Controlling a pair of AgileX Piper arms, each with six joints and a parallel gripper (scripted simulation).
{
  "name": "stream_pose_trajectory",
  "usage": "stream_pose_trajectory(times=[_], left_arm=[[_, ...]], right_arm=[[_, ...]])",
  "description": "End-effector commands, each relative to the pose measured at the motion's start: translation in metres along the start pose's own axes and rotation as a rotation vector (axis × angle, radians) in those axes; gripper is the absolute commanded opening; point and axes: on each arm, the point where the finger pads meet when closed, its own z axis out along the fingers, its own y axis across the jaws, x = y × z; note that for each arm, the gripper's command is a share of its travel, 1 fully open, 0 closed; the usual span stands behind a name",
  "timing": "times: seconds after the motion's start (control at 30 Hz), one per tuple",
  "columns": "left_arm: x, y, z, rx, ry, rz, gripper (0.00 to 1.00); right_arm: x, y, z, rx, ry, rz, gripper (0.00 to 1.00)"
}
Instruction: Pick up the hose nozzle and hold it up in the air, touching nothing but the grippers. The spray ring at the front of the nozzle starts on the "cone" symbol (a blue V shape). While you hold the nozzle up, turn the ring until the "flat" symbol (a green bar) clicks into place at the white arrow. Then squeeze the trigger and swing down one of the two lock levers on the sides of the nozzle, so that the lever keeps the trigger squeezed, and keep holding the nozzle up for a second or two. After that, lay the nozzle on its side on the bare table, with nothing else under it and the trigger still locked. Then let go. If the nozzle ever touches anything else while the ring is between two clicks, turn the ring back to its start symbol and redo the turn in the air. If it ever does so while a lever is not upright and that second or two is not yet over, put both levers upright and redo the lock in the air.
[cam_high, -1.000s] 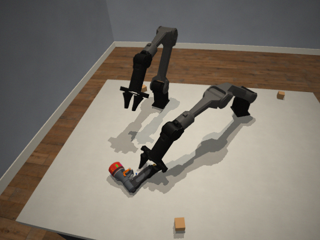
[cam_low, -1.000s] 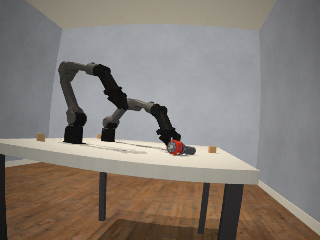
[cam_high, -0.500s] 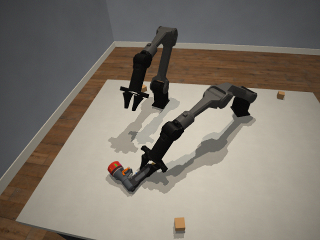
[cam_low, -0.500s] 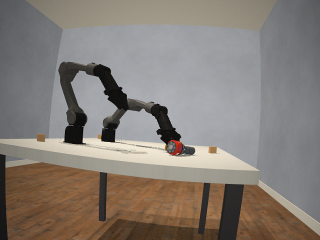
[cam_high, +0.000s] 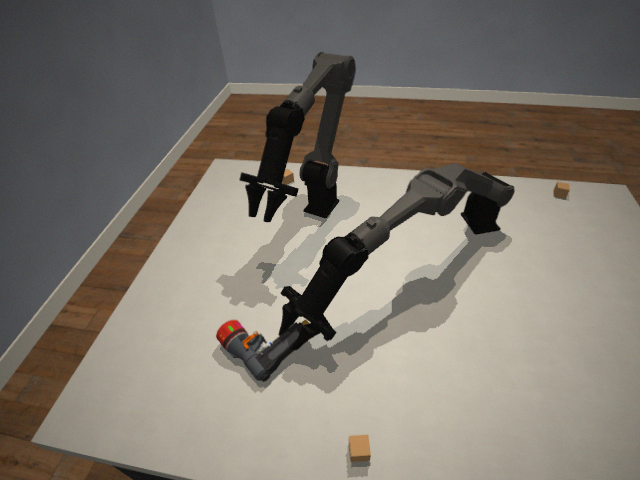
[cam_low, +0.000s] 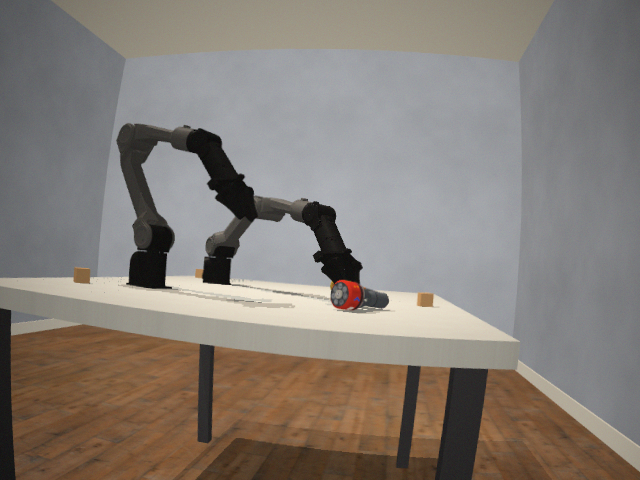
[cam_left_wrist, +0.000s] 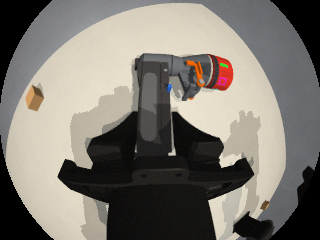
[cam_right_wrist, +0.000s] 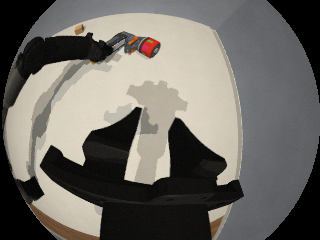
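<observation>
The grey nozzle (cam_high: 250, 358) (cam_low: 381, 299) (cam_left_wrist: 175, 64) lies on its side on the table. Its red ring (cam_high: 229, 335) (cam_low: 353, 294) (cam_left_wrist: 227, 73) (cam_right_wrist: 149, 47) shows a green bar and a magenta square in the left wrist view; a blue mark shows beside the handle. An orange lever (cam_left_wrist: 198, 73) is on the upward side; its exact position is unclear. My left gripper (cam_left_wrist: 154, 119) (cam_high: 280, 348) is shut across the handle, with the trigger pressed in close beside it. The far lever is hidden. My right gripper (cam_right_wrist: 156, 120) (cam_high: 260, 218) is partly open and empty, high above the table.
One wooden block (cam_high: 359, 448) (cam_low: 424, 299) (cam_left_wrist: 34, 98) (cam_right_wrist: 79, 29) stands away from the nozzle. Another block (cam_high: 288, 176) (cam_low: 81, 274) is near the right arm's base, and a third (cam_high: 561, 190) is near the back edge of the table (cam_high: 465, 361).
</observation>
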Motion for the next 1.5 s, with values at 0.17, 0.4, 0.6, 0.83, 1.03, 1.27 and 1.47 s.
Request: stream_pose_trajectory(times=[0.17,0.4,0.6,0.83,1.03,1.27,1.47], left_arm=[[-0.015,-0.003,-0.014,0.003,-0.022,-0.001,0.48],[-0.02,-0.004,-0.02,0.004,-0.023,-0.001,0.48],[-0.026,-0.005,-0.027,0.003,-0.025,-0.001,0.48],[-0.03,-0.006,-0.032,0.004,-0.025,-0.001,0.48],[-0.035,-0.007,-0.038,0.004,-0.025,-0.001,0.48],[-0.041,-0.008,-0.046,0.004,-0.027,-0.001,0.48],[-0.041,-0.007,-0.052,0.011,-0.025,0.004,0.48]], right_arm=[[-0.001,0.0,-0.001,0.0,-0.004,0.0,0.5],[-0.001,0.0,-0.001,0.0,-0.004,0.0,0.5],[-0.001,0.0,-0.001,0.0,-0.004,0.0,0.5],[-0.001,0.0,-0.001,0.0,-0.004,0.0,0.5],[-0.001,0.0,-0.001,0.0,-0.004,0.0,0.5],[-0.001,0.0,-0.001,0.0,-0.004,0.0,0.5],[-0.001,0.0,-0.001,0.0,-0.004,0.0,0.5]])
